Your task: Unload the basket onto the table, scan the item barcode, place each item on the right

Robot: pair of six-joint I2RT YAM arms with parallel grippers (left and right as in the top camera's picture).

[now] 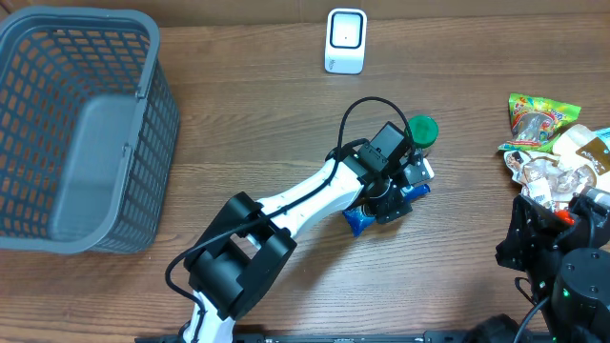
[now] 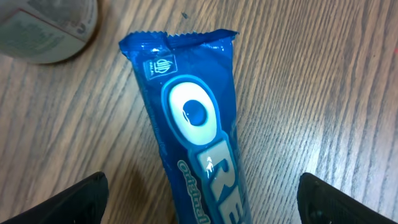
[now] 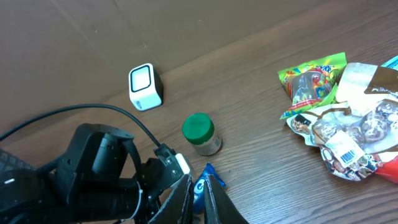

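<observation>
Left claw (image 2: 202, 190) is spread wide and gripping nothing. We see its fingertips (image 2: 81, 199) at the bottom corners of the wrist view, and the blue Oreo pack (image 2: 186, 106) lies flat on the table (image 2: 323, 93) between them, touching neither. The pack's crimped end points away from the claw, near the green-lidded jar (image 1: 421, 129). Overhead, the claw sits right over the pack mid-table, and the white scanner (image 1: 345, 41) is well apart. Right claw (image 3: 198, 202) is clenched, nothing visible in it.
</observation>
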